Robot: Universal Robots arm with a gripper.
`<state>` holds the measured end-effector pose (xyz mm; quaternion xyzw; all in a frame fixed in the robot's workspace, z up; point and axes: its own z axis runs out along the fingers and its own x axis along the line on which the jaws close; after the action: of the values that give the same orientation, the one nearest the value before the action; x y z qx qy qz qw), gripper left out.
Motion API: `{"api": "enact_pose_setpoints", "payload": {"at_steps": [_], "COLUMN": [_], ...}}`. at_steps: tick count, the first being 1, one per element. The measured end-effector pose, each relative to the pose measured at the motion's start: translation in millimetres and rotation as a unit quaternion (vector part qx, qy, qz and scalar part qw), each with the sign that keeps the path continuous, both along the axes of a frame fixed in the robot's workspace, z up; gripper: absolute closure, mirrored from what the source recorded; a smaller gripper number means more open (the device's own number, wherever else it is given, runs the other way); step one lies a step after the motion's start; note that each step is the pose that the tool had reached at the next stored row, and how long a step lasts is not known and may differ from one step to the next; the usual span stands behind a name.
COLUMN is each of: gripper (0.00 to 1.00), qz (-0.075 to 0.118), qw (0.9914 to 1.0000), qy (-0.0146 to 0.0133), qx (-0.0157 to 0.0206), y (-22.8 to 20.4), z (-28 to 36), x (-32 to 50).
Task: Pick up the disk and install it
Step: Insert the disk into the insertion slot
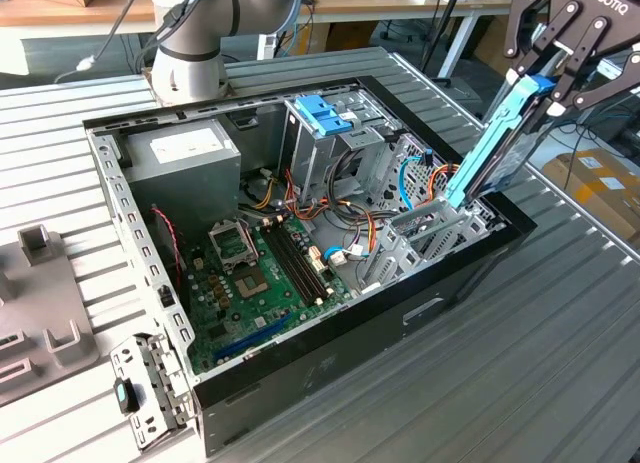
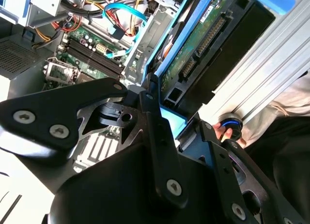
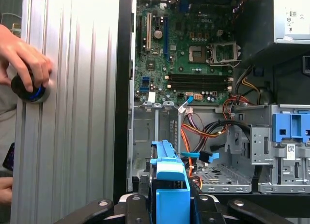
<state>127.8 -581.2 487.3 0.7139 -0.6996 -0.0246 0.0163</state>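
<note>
On the ribbed metal table point(image 1: 560, 313) stands an open computer case point(image 1: 330, 358). The gripper point(image 1: 546, 81) clamps the disk point(image 1: 490, 153), which hangs tilted above the drive cage point(image 1: 420, 233). I think it must line up with the cage rails, so it enters without jamming

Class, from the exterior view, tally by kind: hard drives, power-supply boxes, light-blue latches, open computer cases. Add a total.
Silver-grey rectangular hard drive in blue plastic rails: 1
Grey metal power-supply box: 1
Light-blue plastic latch: 1
Open black metal computer case: 1
Total: 4
</note>
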Motion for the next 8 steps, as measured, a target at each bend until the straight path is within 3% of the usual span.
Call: {"api": "enact_pose_setpoints", "payload": {"at_steps": [8], "gripper": [0.63], "qz": [0.0], "qw": [1.0], "qy": [0.0], "qx": [0.0], "y": [0.0], "z": [0.0], "x": [-4.4]}}
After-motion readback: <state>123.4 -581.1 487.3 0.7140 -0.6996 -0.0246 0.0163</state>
